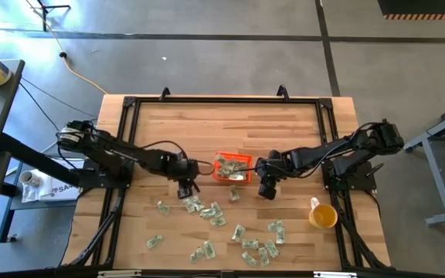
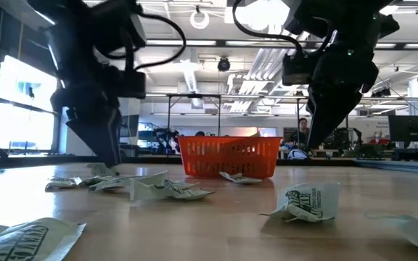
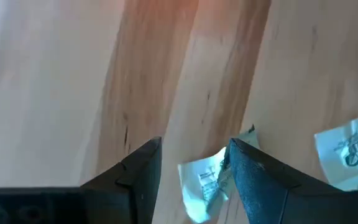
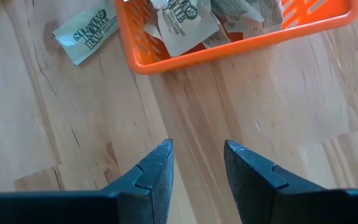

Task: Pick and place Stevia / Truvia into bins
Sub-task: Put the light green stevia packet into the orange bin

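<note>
Left gripper (image 1: 185, 188) low over the table just left of the orange basket (image 1: 231, 167), fingers spread, one sachet (image 3: 205, 185) lying between them, not pinched. Basket at table centre, several sachets inside (image 4: 182, 28). Right gripper (image 1: 267, 189) just right of basket, fingers apart over bare wood, empty. Loose sachets (image 1: 207, 210) scattered in front of the basket.

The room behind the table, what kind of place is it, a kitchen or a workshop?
Most likely a robotics lab or workshop. Beyond the wooden table the low view shows more workbenches, computer monitors and strip ceiling lights; the floor is bare concrete.
</note>
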{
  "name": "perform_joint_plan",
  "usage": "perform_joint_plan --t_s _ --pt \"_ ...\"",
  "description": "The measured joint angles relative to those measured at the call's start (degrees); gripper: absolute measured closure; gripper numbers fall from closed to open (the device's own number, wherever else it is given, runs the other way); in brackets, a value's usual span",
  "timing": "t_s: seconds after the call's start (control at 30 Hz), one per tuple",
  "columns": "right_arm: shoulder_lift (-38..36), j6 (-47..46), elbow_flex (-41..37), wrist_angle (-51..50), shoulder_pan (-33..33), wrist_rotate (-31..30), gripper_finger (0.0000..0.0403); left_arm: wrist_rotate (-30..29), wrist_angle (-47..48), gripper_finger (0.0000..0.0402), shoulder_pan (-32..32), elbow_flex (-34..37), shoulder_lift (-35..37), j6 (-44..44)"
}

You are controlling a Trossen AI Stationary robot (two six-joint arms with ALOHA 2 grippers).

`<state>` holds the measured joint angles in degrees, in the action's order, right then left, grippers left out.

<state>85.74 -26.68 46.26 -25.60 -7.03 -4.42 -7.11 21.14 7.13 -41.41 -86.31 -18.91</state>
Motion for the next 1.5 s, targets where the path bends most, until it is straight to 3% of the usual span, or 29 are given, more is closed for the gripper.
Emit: perform_joint_plan --t_s 0.17,0.47,0.73,0.97,1.27,1.37,1.5 --pt "0.01 -0.67 0.02 -0.46 -0.14 0.12 0.0270 9.62 0.12 0.0181 -2.41 -0.02 -0.84 2.15" --pt "0.01 -1.63 0.02 -1.12 -0.22 -0.28 0.0270 13.94 -0.26 0.0181 -1.87 -1.53 -0.84 -2.37" --pt "0.01 -1.39 0.02 -1.12 -0.22 -1.23 0.0270 17.41 1.30 0.0181 -1.37 -3.32 -0.82 0.44" --pt "0.01 -1.50 0.02 -1.11 -0.22 -1.29 0.0270 14.41 5.67 0.0181 0.05 -2.81 -0.82 6.38" --pt "0.01 -1.45 0.02 -1.09 -0.22 -3.15 0.0270 14.35 6.51 0.0183 0.05 -2.83 -3.40 6.99" --pt "0.01 -1.51 0.02 -1.24 -0.22 -3.16 0.0270 14.36 6.76 0.0204 0.01 -2.95 -4.04 6.96" --pt "0.01 -1.68 0.02 -1.60 -0.22 -3.16 0.0270 12.78 6.51 0.0259 -0.02 -2.96 -4.12 6.70"
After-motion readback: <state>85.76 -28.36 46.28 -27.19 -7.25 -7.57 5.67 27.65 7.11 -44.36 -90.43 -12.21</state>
